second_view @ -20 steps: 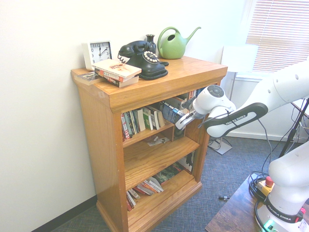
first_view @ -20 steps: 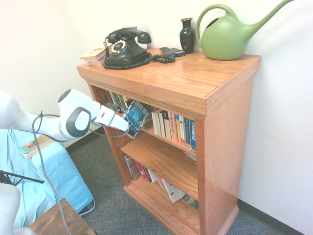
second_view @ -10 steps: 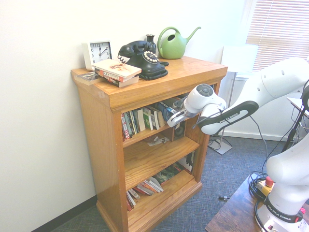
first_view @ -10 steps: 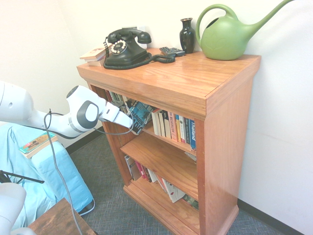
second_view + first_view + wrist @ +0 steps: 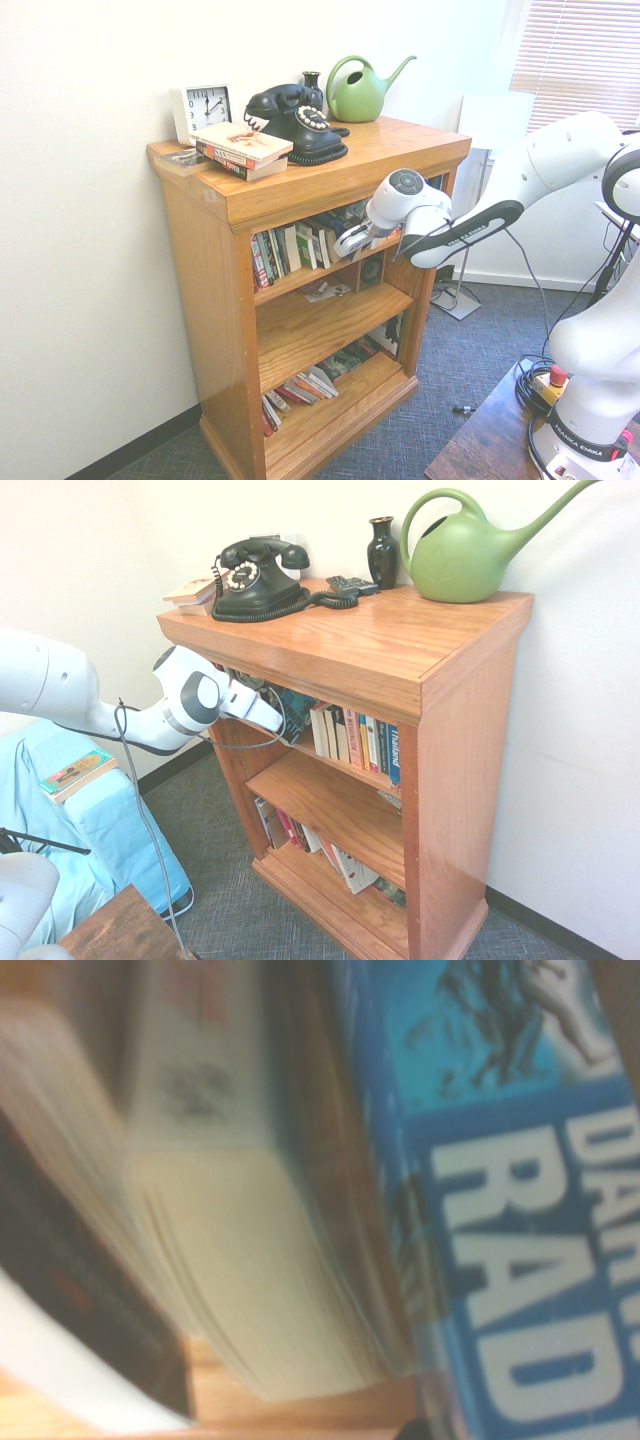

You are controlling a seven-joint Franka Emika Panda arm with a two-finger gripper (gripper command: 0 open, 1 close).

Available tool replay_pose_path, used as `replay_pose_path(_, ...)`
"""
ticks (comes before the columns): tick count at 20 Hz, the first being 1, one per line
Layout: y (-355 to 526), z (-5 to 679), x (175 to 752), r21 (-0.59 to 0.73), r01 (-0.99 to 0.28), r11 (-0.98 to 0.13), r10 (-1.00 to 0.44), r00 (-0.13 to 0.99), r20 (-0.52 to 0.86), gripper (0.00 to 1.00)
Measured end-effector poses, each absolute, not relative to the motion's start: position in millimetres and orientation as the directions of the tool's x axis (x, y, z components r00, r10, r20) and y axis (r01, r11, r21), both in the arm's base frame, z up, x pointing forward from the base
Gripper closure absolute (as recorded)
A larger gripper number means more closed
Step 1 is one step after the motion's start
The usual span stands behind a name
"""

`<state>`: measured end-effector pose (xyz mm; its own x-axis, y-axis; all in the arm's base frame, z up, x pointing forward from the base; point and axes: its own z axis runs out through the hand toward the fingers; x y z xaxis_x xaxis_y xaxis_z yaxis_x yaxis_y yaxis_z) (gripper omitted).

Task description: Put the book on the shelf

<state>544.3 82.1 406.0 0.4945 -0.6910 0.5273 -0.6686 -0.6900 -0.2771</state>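
The shelf (image 5: 400, 640) is an orange-brown wooden bookcase against the wall, also seen in the second exterior view (image 5: 390, 150). My gripper (image 5: 272, 717) reaches under its top board into the uppermost compartment and is shut on the book (image 5: 296, 704). The blue-teal and black book (image 5: 334, 222) stands tilted in the gap between two rows of books, mostly tucked inside. In the wrist view its blue cover with large white letters (image 5: 500, 1210) lies right beside a neighbouring book's pale page edges (image 5: 250, 1260), above the wooden shelf board (image 5: 300, 1410).
On the top board stand a black rotary phone (image 5: 255, 575), a dark vase (image 5: 382, 550), a green watering can (image 5: 460, 555), a white clock (image 5: 205, 108) and stacked books (image 5: 240, 150). Upright books (image 5: 360, 742) fill the compartment's right side. A blue-covered seat (image 5: 100, 820) stands nearby.
My gripper has pushed further into the top compartment, carrying the book from in front of the shelf into the gap between the rows of books.
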Motion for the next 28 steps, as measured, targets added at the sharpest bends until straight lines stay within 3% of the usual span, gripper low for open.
replay_pose_path(1, 84.7, 403.9, 545.4, -0.275, -0.669, -0.691, -0.689, 0.495, 0.530, 0.00)
replay_pose_path(18, 85.1, 399.6, 560.7, -0.287, -0.661, -0.693, -0.691, 0.496, 0.526, 0.00)
replay_pose_path(28, 78.6, 364.9, 482.0, -0.292, -0.654, -0.698, -0.691, 0.507, 0.515, 0.00)
